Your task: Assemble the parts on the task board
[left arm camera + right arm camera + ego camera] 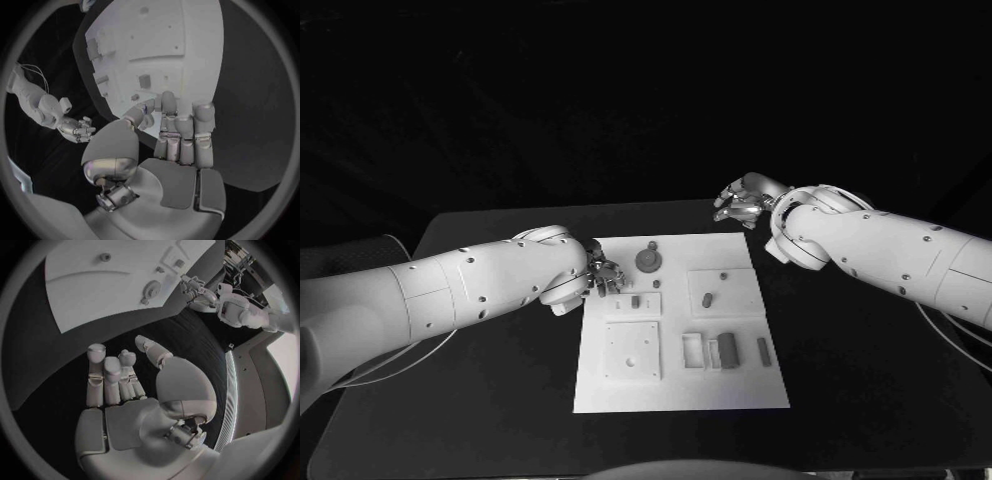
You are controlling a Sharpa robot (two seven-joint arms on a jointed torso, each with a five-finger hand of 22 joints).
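We see small parts (711, 298) lying on the white task board (733, 395). They look hard and light; we would pinch their sides. Our left hand (600, 277) seems to hold something; our right hand (740, 205) seems empty, fingers apart.

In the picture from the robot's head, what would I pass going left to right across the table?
Left hand at the board's left edge → white task board with its small parts → right hand, over the black table beyond the board's far right corner.
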